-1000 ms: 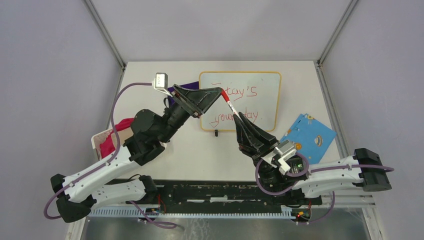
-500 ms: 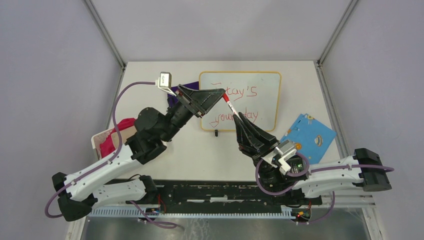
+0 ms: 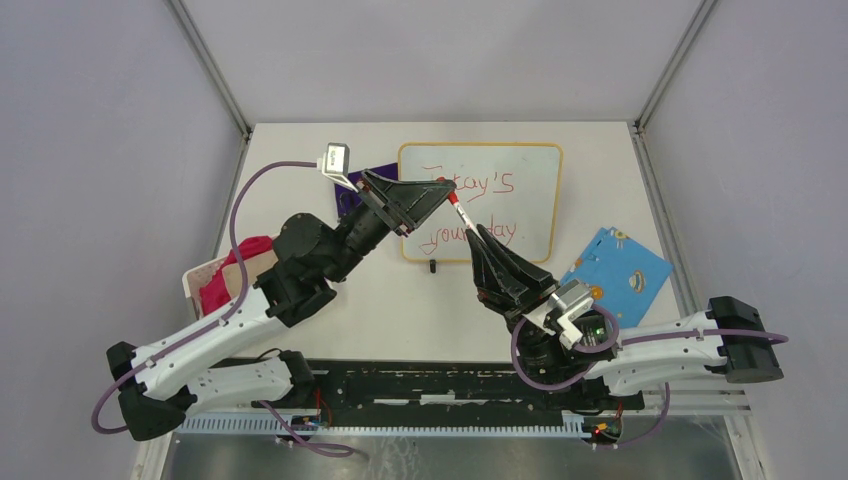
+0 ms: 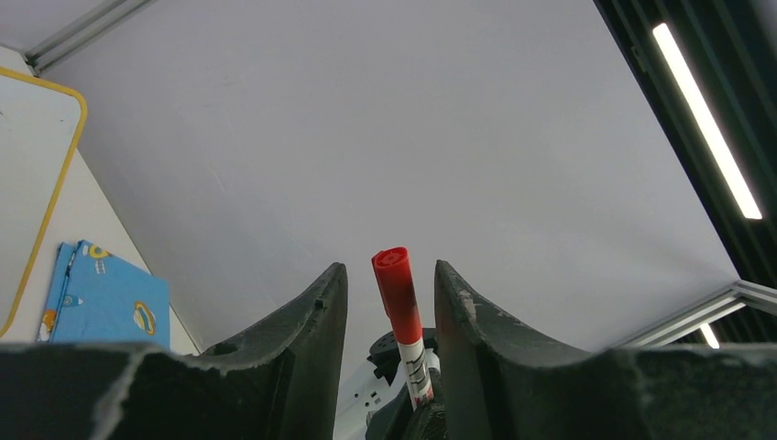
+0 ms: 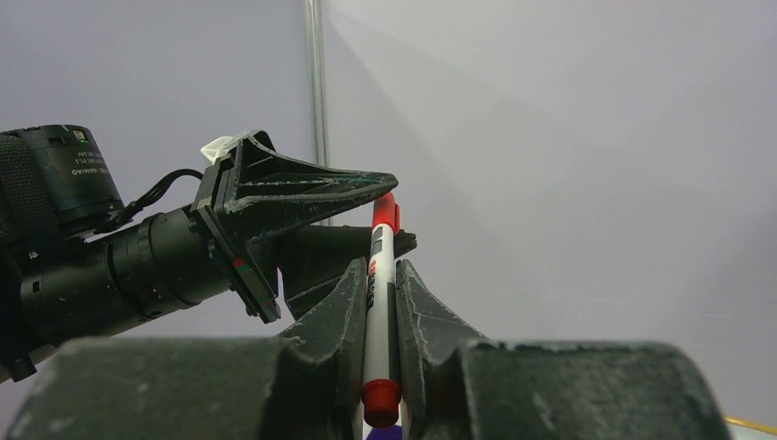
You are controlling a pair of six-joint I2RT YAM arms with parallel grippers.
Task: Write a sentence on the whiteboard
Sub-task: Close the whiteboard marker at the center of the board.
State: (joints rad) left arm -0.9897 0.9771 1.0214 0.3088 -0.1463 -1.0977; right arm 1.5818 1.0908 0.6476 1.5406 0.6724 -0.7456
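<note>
Top external: the whiteboard [image 3: 525, 215] is laid flat at the far middle of the table [image 3: 380, 300], long axis left-right; left wrist: the left claw [image 4: 389, 267] is held released around the red-capped end of a marker [image 4: 400, 302]; right wrist: that marker is grasped by the right claw [image 5: 380, 266].

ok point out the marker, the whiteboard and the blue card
marker [image 4: 399, 293], left wrist view, red end
whiteboard [image 3: 535, 212], top external view, bare white face
blue card [image 3: 612, 272], top external view, its middle

On the whiteboard [image 3: 540, 200], the red sentence [image 3: 488, 185] shows "tay's" above "your" and "ay"; the print on the marker [image 4: 403, 312] is illegible.
</note>
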